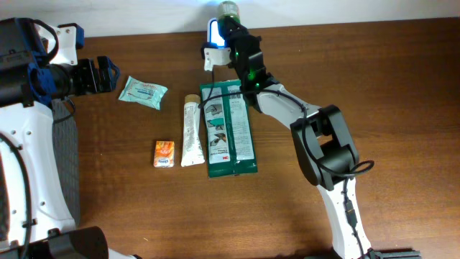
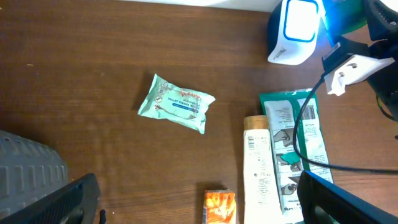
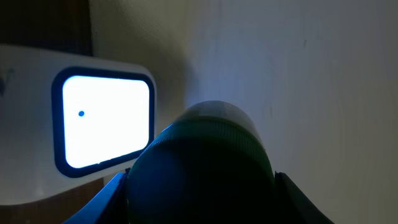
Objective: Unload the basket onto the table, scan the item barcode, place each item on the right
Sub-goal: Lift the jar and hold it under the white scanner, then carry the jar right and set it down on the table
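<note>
My right pincer (image 3: pixel 202 186) is clamped on 1 green bottle (image 3: pixel 205 146), contents hidden, beside the lit scanner (image 3: pixel 102 121); my left pincer (image 1: pixel 109 75) stands wide apart.

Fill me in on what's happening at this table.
The right gripper holds a round green item up at the far edge of the table, beside the lit window of a white barcode scanner. The left gripper hangs open over the left side, holding nothing. A wipes pack, a white tube, a small orange box and a long green packet lie flat on the table. Whether the scan has registered cannot be told.
</note>
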### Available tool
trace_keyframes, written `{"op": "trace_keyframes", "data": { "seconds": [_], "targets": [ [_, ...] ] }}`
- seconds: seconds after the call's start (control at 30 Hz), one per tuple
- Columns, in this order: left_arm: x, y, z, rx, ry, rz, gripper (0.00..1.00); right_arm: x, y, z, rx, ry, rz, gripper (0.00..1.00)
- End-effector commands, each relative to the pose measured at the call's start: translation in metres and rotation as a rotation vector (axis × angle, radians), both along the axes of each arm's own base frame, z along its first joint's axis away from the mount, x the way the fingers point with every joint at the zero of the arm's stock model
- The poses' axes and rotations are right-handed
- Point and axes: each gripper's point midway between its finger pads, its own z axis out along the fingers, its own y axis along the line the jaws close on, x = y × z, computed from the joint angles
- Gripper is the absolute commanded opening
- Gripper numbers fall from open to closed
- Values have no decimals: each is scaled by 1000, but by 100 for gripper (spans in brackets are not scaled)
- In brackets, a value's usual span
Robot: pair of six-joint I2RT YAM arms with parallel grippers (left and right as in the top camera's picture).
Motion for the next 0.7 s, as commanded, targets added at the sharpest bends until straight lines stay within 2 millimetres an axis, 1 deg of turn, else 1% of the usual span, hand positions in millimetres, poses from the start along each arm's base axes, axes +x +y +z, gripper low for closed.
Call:
{"op": "trace_keyframes", "data": {
  "seconds": [0.0, 0.03, 0.07, 0.1, 0.13, 0.17, 0.2, 0.23, 0.27, 0.3, 0.33, 0.37, 0.4, 0.43, 0.5, 0.53, 0.57, 0.63, 0.67],
  "targets": [
    [-2, -1, 12, 5, -34, -17, 99, -26, -15, 145, 343, -94, -65, 36],
    [-2, -1, 12, 5, -34, -17, 99, -36, -28, 169, 413, -91, -123, 36],
    [-2, -1, 12, 6, -34, -17, 99, -43, -37, 183, 475, -78, -160, 36],
    [-2, -1, 12, 6, -34, -17, 99, -56, -46, 197, 571, -34, -193, 36],
    [-2, 2, 12, 6, -34, -11, 99, -73, -55, 203, 661, 53, -230, 36],
    [-2, 2, 12, 5, -34, -9, 99, -87, -62, 202, 695, 121, -262, 36],
    [-2, 2, 12, 6, -34, -9, 99, -108, -75, 192, 752, 238, -335, 36],
    [-2, 2, 12, 5, -34, -9, 99, -121, -85, 179, 802, 322, -403, 38],
    [-2, 2, 12, 6, -34, -9, 99, -136, -96, 158, 840, 422, -493, 40],
    [-2, 3, 11, 6, -34, -9, 99, -159, -112, 115, 866, 599, -643, 40],
    [-2, 2, 12, 6, -34, -9, 99, -171, -115, 97, 861, 687, -681, 40],
    [-2, 2, 12, 6, -34, -9, 99, -190, -125, 66, 858, 844, -762, 40],
    [-2, 2, 12, 6, -34, -9, 99, -199, -137, 49, 869, 917, -837, 40],
    [-2, 2, 12, 6, -34, -9, 99, -207, -159, 31, 928, 974, -958, 40],
    [-2, 2, 11, 5, -34, -9, 99, -216, -203, 2, 1079, 1072, -1147, 40],
    [-2, 2, 12, 6, -34, -9, 99, -218, -220, -5, 1137, 1086, -1206, 39],
    [-2, 2, 12, 6, -34, -9, 99, -221, -243, -11, 1202, 1084, -1280, 39],
    [-2, 2, 12, 6, -34, -9, 99, -227, -286, -23, 1269, 1055, -1379, 39],
    [-2, 2, 12, 6, -34, -9, 99, -230, -297, -32, 1299, 1061, -1404, 39]
  ]
}}
